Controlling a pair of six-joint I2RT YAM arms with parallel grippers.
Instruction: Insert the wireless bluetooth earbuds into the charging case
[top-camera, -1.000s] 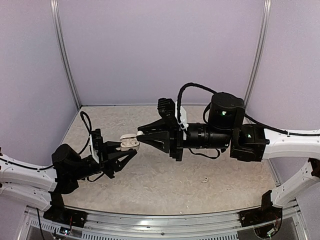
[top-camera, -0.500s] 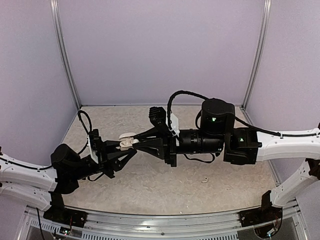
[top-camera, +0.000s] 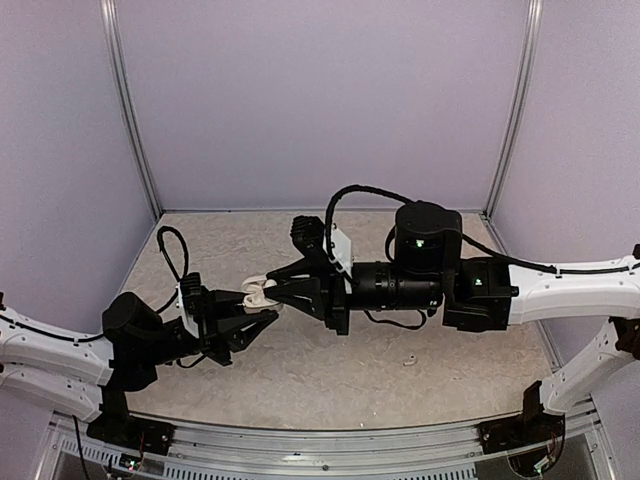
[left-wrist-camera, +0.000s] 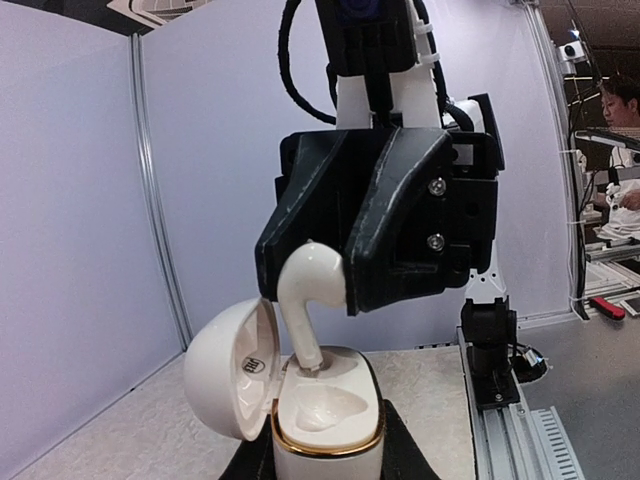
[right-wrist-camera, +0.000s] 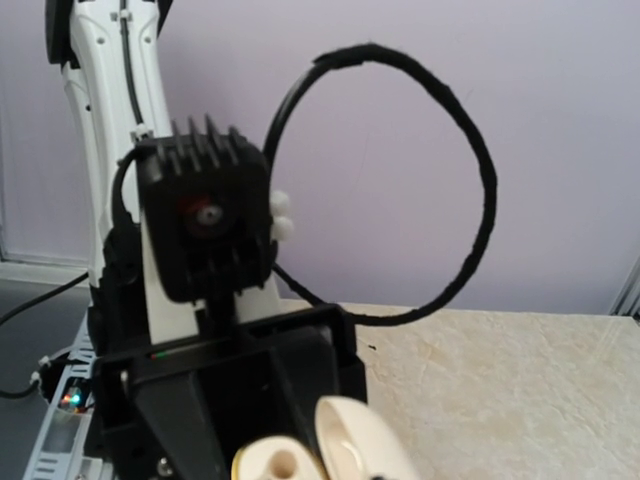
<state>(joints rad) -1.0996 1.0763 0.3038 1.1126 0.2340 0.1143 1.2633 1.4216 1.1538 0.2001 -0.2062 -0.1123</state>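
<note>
right claw (left-wrist-camera: 308, 288) gripping earbud (left-wrist-camera: 301, 330), stem in case (left-wrist-camera: 330, 425)

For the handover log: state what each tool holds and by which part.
Left tool grips the open white charging case by its lower body; right tool pinches a white earbud by its head.

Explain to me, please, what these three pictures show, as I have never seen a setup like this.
Two robot arms stand at a table. One picture looks down from above; the other two come from cameras on the wrists. The left gripper holds an open white case. The right gripper pinches a white earbud, its stem at one socket of the case. On the table lies a small white bit, likely another earbud.
</note>
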